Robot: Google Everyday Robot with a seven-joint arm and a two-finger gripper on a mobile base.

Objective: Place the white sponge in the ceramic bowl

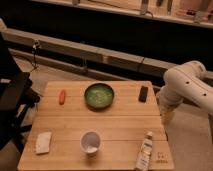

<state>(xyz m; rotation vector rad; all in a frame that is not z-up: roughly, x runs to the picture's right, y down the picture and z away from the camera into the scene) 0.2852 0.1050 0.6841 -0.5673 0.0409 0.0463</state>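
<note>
The white sponge (43, 142) is an off-white block lying flat at the near left corner of the wooden table (120, 125). The ceramic bowl (99, 95) is dark green with a speckled lighter inside; it stands at the middle of the table's far side and looks empty. My white arm (185, 85) comes in from the right. Its lower end with the gripper (167, 117) hangs just off the table's right edge, far from the sponge and right of the bowl. It holds nothing that I can see.
A white cup (90, 142) stands at the near middle. A white squeeze bottle (145, 150) lies at the near right. An orange stick-like object (62, 96) lies left of the bowl, a small black object (143, 93) right of it. Dark furniture (12, 100) stands at the left.
</note>
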